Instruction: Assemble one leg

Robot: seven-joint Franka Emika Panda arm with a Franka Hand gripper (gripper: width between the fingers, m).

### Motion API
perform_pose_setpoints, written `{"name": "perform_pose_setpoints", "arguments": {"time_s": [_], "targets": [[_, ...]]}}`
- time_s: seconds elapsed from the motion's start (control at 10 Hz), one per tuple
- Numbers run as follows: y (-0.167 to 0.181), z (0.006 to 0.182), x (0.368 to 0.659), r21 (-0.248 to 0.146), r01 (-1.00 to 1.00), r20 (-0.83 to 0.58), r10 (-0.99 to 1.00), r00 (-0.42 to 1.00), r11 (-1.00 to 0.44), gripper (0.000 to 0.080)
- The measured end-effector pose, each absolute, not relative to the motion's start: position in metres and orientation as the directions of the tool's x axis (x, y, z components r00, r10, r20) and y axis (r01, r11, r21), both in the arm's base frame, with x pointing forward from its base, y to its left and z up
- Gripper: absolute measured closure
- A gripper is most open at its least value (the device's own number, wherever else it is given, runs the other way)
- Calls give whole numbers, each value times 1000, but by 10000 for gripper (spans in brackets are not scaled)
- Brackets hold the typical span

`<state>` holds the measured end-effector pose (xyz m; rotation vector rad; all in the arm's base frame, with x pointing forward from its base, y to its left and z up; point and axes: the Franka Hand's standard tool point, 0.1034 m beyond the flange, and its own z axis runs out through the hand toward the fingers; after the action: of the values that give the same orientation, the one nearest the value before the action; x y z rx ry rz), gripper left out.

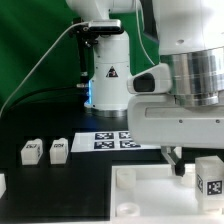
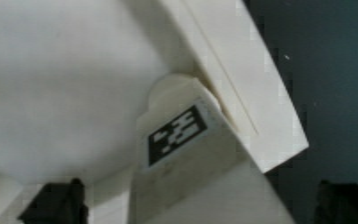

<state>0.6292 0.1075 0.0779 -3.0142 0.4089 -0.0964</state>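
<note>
A white leg (image 1: 210,178) with a black-and-white tag stands upright at the right corner of the large white square top (image 1: 130,195). My gripper (image 1: 175,160) hangs just above the top, around this leg. In the wrist view the leg (image 2: 179,135) shows its tag against the top's raised rim (image 2: 247,90). It runs down between my dark fingertips (image 2: 60,200), with a gap on each side. The gripper (image 2: 202,205) is open. Whether the leg sits in a socket is hidden.
Two more tagged legs (image 1: 30,152) (image 1: 59,150) lie on the black table at the exterior view's left. The marker board (image 1: 115,140) lies behind the top, in front of the robot base (image 1: 108,75). A white part (image 1: 3,185) shows at the left edge.
</note>
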Motion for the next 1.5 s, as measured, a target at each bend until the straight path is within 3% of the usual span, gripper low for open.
{"name": "perform_pose_setpoints", "arguments": {"time_s": [0.2, 0.3, 0.4, 0.6, 0.7, 0.8, 0.9, 1.2, 1.5], "targets": [[110, 79, 629, -59, 73, 83, 68, 994, -996, 150], [111, 79, 629, -55, 135, 87, 129, 988, -989, 150], [111, 79, 629, -62, 84, 84, 79, 993, -995, 150], [111, 78, 629, -65, 38, 81, 33, 996, -997, 394], [112, 78, 629, -80, -91, 71, -97, 993, -993, 394], [112, 78, 629, -90, -200, 61, -205, 977, -976, 509], [111, 78, 629, -97, -305, 50, -310, 949, -947, 509], [109, 77, 627, -94, -802, -11, -805, 593, -590, 509], [108, 76, 625, -74, -987, -100, -984, 149, -142, 509]]}}
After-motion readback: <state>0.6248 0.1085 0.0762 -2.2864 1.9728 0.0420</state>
